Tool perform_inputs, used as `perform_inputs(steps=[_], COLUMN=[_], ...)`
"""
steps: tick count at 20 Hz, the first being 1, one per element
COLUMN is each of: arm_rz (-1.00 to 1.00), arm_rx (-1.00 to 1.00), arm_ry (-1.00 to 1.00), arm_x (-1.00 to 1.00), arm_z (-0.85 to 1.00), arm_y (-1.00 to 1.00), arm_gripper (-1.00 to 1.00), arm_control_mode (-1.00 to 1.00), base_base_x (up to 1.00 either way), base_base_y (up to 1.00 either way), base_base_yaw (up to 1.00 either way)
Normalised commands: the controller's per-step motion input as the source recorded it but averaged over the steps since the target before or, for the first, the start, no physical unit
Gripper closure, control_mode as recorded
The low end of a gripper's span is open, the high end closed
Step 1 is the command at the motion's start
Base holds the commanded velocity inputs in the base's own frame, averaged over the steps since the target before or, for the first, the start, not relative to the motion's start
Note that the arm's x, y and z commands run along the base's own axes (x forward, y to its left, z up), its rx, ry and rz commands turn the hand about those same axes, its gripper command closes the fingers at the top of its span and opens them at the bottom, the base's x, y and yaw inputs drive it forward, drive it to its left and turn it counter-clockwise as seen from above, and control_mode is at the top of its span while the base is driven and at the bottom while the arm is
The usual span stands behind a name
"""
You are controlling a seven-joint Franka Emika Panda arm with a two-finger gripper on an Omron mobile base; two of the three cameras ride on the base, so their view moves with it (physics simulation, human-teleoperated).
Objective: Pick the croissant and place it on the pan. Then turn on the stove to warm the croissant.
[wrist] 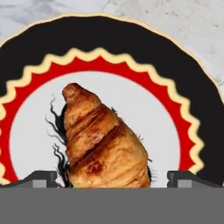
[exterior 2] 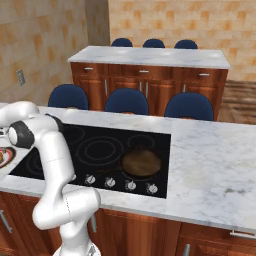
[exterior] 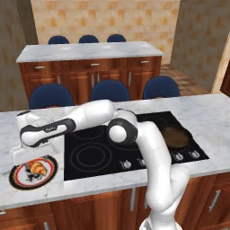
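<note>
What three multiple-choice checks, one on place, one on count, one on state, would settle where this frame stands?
1. Where is the croissant?
A. in the pan
B. on the round plate
C. on the bare stove glass

2. How many silver knobs line the stove's front edge?
A. two
B. five
C. six

3. How does the tool stand?
A. open, fingertips either side of the croissant
B. shut on the croissant
C. shut over the pan

Answers: 1 B, the hand view shows it on the plate with the red-and-black rim; 2 B, five knobs sit below the pan on the stove; 3 A, the fingertips stand apart, flanking the pastry.
</note>
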Motion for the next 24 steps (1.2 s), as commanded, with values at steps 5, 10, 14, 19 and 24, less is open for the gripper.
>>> perform_inputs(steps=[5,10,14,19,24], arm_rz=[-0.01,0.0,0.0,0.0,0.0], arm_rx=[-0.02,-0.04,-0.04,0.0,0.0], arm_ry=[0.0,0.0,0.0,-0.19,-0.34], arm_x=[0.0,0.02,0.0,-0.09,-0.24], arm_z=[-0.31,-0.26,-0.14,0.72,0.98], arm_y=[0.0,0.03,0.18,0.0,-0.2], arm_gripper=[-1.0,-1.0,1.0,1.0,1.0], arm_control_mode=[-1.0,-1.0,-1.0,-1.0,-1.0], base_base_x=[0.0,0.0,0.0,0.0,0.0], base_base_y=[0.0,0.0,0.0,0.0,0.0], base_base_yaw=[0.0,0.0,0.0,0.0,0.0])
